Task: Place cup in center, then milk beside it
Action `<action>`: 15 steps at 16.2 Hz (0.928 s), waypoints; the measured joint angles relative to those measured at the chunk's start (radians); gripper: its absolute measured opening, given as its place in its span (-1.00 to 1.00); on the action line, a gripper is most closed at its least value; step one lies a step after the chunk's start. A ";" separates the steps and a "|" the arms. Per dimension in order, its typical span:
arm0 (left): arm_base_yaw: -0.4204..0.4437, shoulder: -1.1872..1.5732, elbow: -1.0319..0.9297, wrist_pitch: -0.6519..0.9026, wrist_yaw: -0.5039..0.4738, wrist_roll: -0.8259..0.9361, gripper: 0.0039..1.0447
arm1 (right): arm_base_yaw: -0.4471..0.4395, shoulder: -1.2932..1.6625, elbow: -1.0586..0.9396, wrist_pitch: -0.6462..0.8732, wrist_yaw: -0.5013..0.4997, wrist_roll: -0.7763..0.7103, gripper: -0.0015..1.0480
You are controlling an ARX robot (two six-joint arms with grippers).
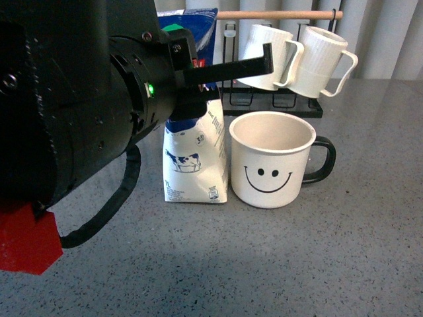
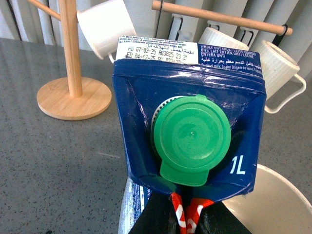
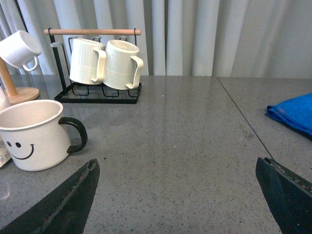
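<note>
On my table (image 1: pixel 344 264) the cup (image 1: pixel 271 158) sits mid-field, its handle at 3 o'clock. The milk (image 1: pixel 195 162) stands just beside it at 9 o'clock. Behind at 12 o'clock I see the rack (image 1: pixel 277 109) with two mugs (image 1: pixel 320 59) hanging on it. The mug tree (image 2: pixel 73 95) is at 10 o'clock, and a cloth (image 3: pixel 292 114) lies well apart toward 3 o'clock.

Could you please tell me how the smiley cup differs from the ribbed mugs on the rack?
The smiley cup stands upright on the table; the ribbed mugs rest tilted on the rack. The cup's handle is black, the mugs' white. Both are white.
</note>
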 joint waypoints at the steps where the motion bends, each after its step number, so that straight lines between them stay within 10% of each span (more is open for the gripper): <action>1: -0.002 0.003 0.000 0.002 -0.005 0.000 -0.96 | 0.000 0.000 0.000 0.000 0.000 0.000 0.87; 8: -0.025 0.012 0.020 -0.035 -0.035 -0.037 -0.95 | 0.000 0.000 0.000 0.000 0.000 0.000 0.87; 15: -0.063 -0.023 0.010 -0.044 -0.035 -0.075 0.45 | 0.000 0.000 0.000 0.000 0.000 0.000 0.87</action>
